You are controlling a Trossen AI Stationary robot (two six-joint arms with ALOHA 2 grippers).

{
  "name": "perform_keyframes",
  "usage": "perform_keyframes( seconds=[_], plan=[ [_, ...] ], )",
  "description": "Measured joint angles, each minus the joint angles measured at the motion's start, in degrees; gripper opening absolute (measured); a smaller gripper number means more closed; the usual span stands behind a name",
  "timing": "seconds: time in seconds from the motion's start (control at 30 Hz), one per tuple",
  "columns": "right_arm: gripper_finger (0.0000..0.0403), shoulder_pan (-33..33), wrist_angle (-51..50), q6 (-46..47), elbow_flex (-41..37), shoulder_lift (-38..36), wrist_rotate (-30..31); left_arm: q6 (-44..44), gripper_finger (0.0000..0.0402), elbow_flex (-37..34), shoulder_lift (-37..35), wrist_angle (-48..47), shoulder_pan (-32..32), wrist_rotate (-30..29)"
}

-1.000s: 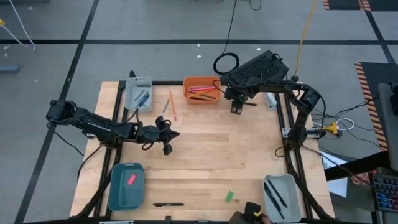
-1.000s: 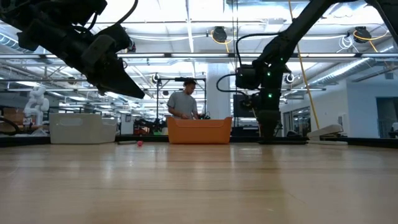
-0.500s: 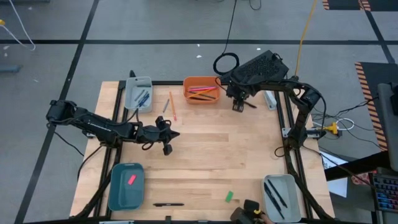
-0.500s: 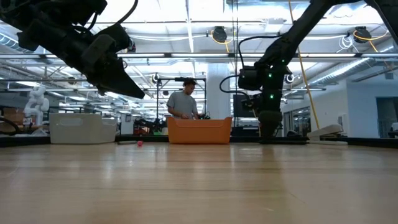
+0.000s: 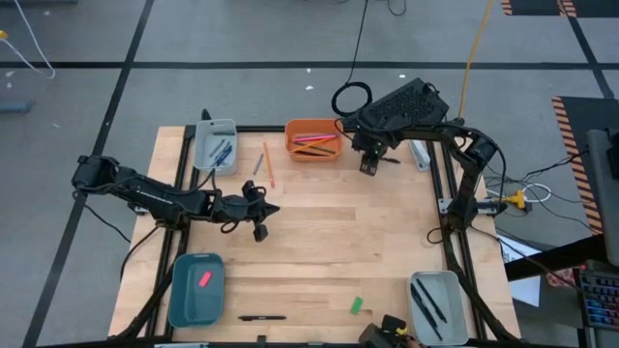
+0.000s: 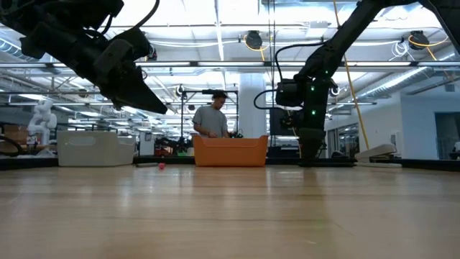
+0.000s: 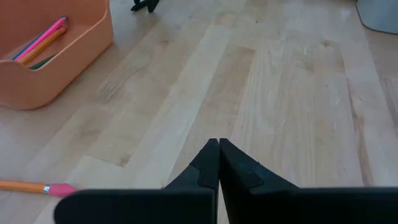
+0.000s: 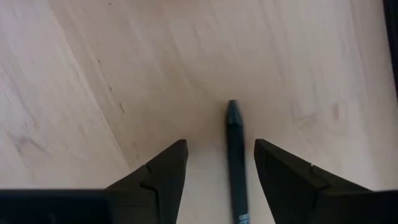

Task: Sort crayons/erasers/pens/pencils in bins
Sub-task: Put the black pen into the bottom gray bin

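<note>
My right gripper (image 8: 219,147) is open near the table's far right, beside the orange bin (image 5: 312,141). Its fingers stand on either side of a black pen (image 8: 235,158) that lies flat on the wood (image 5: 387,161), and they do not touch it. My left gripper (image 7: 219,148) is shut on nothing and hangs above the table's middle left (image 5: 259,222). The orange bin holds pink and orange pencils (image 7: 42,38). An orange pencil (image 5: 268,164) and a short grey stick (image 5: 257,164) lie on the table near the far edge.
A pale bin (image 5: 215,145) at the far left holds bluish sticks. A teal bin (image 5: 197,288) at the near left holds a pink eraser (image 5: 204,278). A pale bin (image 5: 435,300) at the near right holds pens. A green eraser (image 5: 356,305) and a black pen (image 5: 261,317) lie near the front edge.
My right gripper has dipped a little, staying low over the black pen.
</note>
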Motion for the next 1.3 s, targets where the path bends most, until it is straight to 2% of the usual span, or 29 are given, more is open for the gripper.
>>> perform_keyframes(
  seconds=[0.13, 0.4, 0.77, 0.9, 1.17, 1.3],
  plan=[
    [0.0185, 1.26, -1.54, -0.35, -0.35, -1.54, -2.0, 0.07, 0.0005, 0.0, 0.0, -0.08, 0.0, 0.01],
    [0.0185, 3.22, -2.59, -3.99, -0.31, -4.89, -1.34, 0.09, 0.0009, 0.0, 0.0, -0.14, -0.04, 0.04],
    [0.0179, 2.07, 0.04, -3.35, -2.28, -1.68, 0.54, 0.39, 0.0005, 0.0, 0.0, -0.32, -0.59, 0.04],
    [0.0146, 2.06, 0.1, -3.32, -2.5, -1.68, -0.39, 0.37, 0.0006, 0.0, 0.0, -0.09, -0.59, 0.04],
    [0.0045, 2.51, -0.43, -1.33, -3.69, -1.59, -4.99, -0.08, 0.0005, 0.0, 0.0, -0.08, -0.59, 0.02],
    [0.003, 3.27, -1.2, 0.19, -3.74, -1.71, -4.76, -0.28, 0.0007, 0.0, 0.0, -0.05, -0.59, 0.02]
  ],
)
